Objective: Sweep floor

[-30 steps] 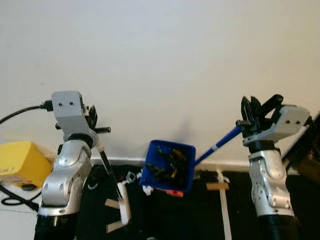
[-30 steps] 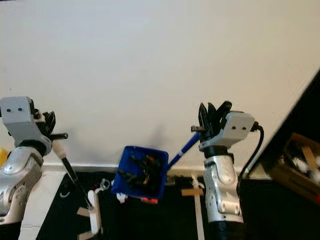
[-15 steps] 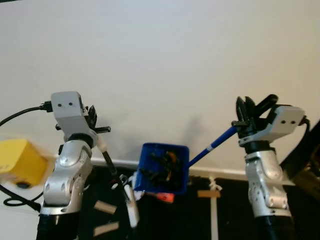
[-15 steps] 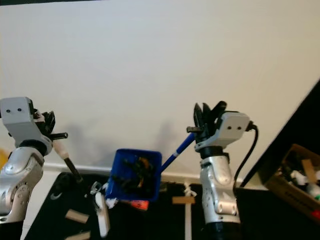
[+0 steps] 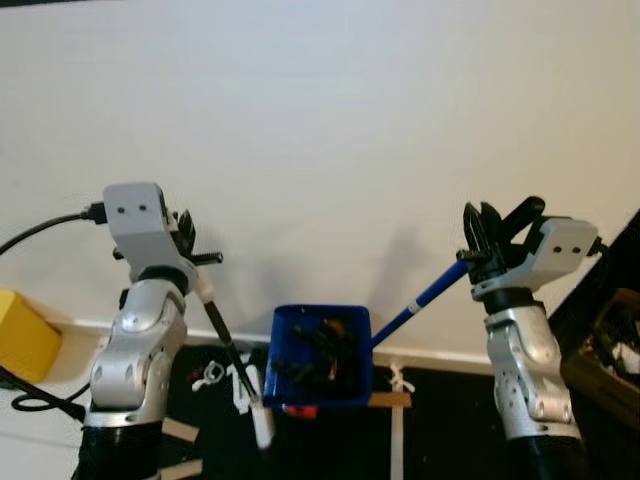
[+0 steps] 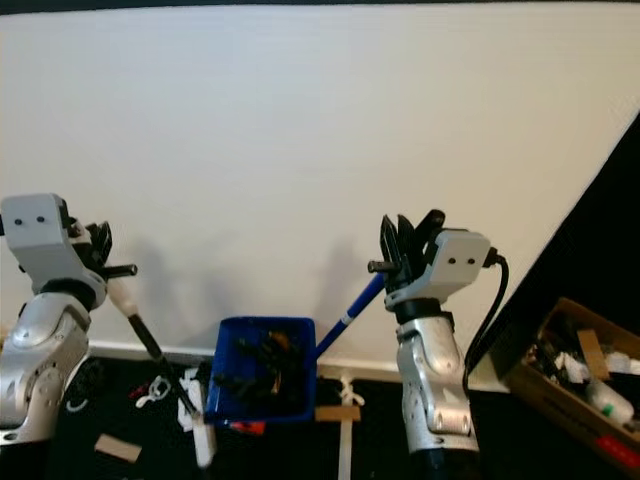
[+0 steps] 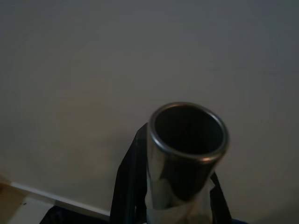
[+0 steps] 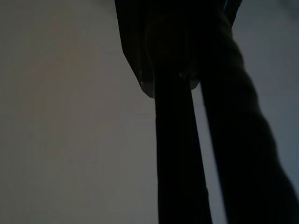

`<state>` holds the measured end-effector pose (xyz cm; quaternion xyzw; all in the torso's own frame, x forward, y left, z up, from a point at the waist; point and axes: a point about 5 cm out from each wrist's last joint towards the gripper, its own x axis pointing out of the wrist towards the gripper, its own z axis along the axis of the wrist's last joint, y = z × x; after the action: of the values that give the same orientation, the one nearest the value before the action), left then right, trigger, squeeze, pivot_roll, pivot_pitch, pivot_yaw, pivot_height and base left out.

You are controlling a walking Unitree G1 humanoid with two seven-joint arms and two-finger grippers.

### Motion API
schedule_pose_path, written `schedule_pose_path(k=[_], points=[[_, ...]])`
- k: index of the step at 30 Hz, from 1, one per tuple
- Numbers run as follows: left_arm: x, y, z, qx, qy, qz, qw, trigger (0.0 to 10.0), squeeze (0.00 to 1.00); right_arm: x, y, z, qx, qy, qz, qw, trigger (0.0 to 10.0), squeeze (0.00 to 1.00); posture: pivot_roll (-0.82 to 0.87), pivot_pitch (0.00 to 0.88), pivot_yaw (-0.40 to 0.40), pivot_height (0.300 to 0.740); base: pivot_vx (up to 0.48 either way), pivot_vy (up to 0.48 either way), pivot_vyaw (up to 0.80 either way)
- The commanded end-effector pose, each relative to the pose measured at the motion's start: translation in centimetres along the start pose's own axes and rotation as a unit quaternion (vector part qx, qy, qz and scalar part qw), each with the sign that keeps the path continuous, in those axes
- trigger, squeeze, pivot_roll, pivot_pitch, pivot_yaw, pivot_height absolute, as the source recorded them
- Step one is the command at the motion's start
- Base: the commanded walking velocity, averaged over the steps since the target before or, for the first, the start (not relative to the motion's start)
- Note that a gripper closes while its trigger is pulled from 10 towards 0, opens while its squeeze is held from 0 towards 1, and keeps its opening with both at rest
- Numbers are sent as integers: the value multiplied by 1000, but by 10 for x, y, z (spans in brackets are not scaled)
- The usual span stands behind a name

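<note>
My left gripper (image 5: 186, 243) is shut on the top of a broom handle (image 5: 222, 335), a black stick that slants down to a white brush head (image 5: 260, 425) on the dark floor. In the left wrist view the handle's silver tube end (image 7: 187, 140) sits between the black fingers (image 7: 126, 186). My right gripper (image 5: 487, 238) is shut on the long blue handle (image 5: 420, 300) of a blue dustpan (image 5: 352, 368). The pan hangs near the wall's foot with dark debris in it. The brush head lies just left of the pan.
A white wall (image 5: 320, 120) with a baseboard stands close ahead. A yellow box (image 5: 25, 338) and a black cable are at the left. A cardboard box (image 6: 578, 378) of clutter stands at the right. White scraps (image 5: 210, 375), wooden bits (image 5: 180, 432) and tape crosses (image 5: 393, 400) lie on the dark floor.
The whole picture has slid left, so the camera has turned right: more of the cardboard box shows. The brush head has swung closer to the dustpan. Both grips are unchanged.
</note>
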<state>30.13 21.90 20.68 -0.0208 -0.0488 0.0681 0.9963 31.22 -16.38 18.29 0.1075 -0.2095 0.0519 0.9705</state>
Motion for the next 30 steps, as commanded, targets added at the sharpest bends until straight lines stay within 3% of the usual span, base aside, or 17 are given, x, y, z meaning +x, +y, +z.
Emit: schedule_pose_path(k=[1,30], points=[[-1,1,7,5,-20,3,1000,10000,0,7,-1,28,-14,-74,-2,997,10000,0,42,102,86,740,304,-307,0],[-2,-3,8,-10,-22,-6,1000,10000,0,8,-3,26,-15,-68,-4,998,10000,0,42,103,85,740,19,-389,0]])
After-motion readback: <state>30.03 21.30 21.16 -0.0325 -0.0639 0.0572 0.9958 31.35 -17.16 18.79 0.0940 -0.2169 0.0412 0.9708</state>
